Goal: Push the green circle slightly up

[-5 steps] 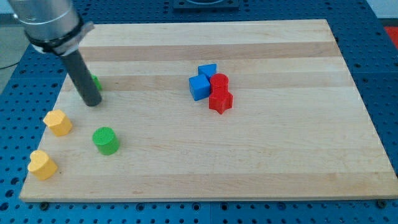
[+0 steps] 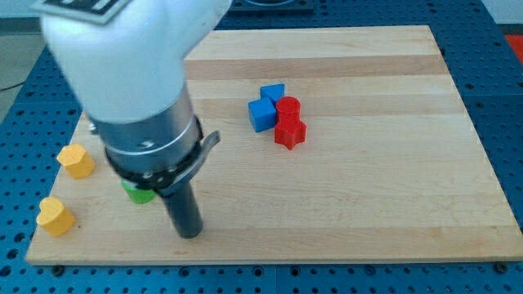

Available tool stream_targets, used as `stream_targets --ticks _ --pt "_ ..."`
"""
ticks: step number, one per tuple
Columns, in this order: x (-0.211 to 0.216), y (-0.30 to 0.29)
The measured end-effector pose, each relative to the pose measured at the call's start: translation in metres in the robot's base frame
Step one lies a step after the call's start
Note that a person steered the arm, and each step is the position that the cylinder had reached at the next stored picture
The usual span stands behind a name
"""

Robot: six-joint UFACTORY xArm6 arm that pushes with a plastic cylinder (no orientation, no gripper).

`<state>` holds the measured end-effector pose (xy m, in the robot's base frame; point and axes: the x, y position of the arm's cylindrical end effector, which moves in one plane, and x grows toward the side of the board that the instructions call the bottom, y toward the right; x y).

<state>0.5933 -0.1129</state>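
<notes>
Green circle point(image 2: 140, 194): near worktop point(image 2: 368, 204) bottom-left corner, mostly hidden behind arm housing; only lower edge visible
Handling, judged: small, light, rigid; slides easily on smooth wood; round side may deflect off-centre push
Contact point: bottom side, centred
No pincer fitted; rod only
My tip point(image 2: 190, 234): just right of and below green circle, apart

Nearby: two yellow blocks point(image 2: 75, 161) point(image 2: 55, 216) at left edge; blue blocks point(image 2: 263, 113) and red blocks point(image 2: 288, 129) clustered mid-worktop, well apart
Path above circle hidden by arm; cannot tell if clear

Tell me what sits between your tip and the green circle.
Nothing: in the camera view my tip rests on bare board just to the lower right of the green circle, which is mostly hidden behind the arm; no block lies between them.
</notes>
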Motion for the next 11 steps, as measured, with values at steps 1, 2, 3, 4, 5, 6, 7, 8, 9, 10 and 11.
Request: stream_targets --ticks 1,2,3,4,5,6,7,8,9,10,11 --pt "-0.001 -0.027" --pt "-0.007 -0.044" --pt "-0.023 -0.044" --pt "-0.037 -0.044" --pt "-0.037 -0.046" --pt "-0.033 -0.055" --pt "-0.039 -0.070" --pt "-0.052 -0.077" --pt "-0.073 -0.076" --pt "-0.088 -0.066" --pt "-0.098 -0.041"
